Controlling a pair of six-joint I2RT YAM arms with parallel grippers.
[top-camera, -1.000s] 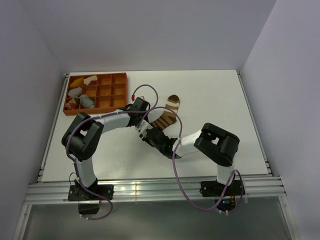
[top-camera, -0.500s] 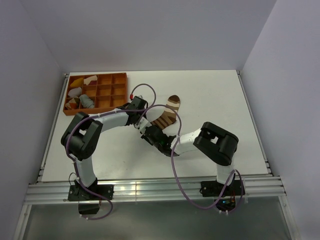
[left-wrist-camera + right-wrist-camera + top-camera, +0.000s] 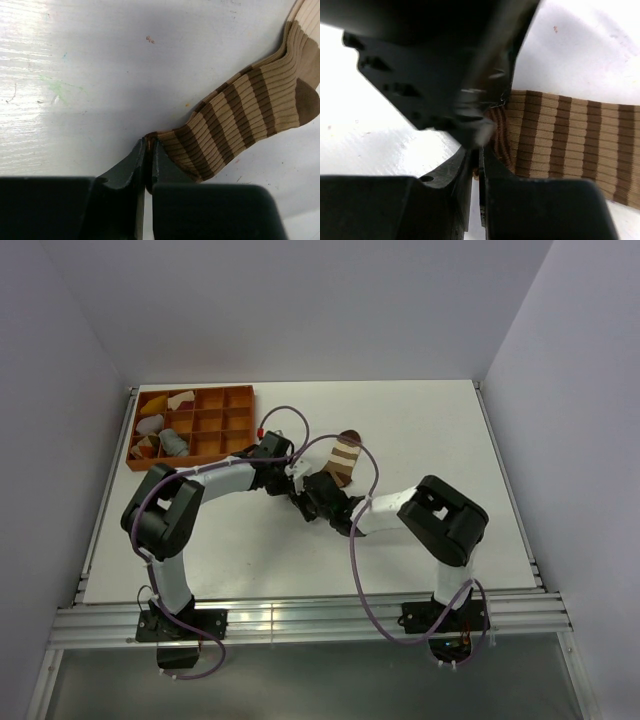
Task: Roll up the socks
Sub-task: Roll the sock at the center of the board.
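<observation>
A brown sock with tan stripes (image 3: 346,454) lies flat on the white table near its middle. In the left wrist view, my left gripper (image 3: 148,146) is shut on the cuff corner of this sock (image 3: 240,112). My right gripper (image 3: 479,156) sits right beside it, its jaws closed to a thin slit on the same cuff edge of the sock (image 3: 570,137). The left gripper's dark body (image 3: 435,60) fills the top of the right wrist view. Seen from above, the left gripper (image 3: 291,476) and the right gripper (image 3: 312,490) meet at the sock's near end.
An orange compartment tray (image 3: 215,400) stands at the back left with a grey bundle (image 3: 173,443) and yellow and white cloth pieces in its left cells. Purple cables loop over both arms near the sock.
The right gripper has moved up to the sock's cuff and closed on it. The left gripper kept its grip. The sock's near end is now covered by the right gripper and arm, so less of it shows.
</observation>
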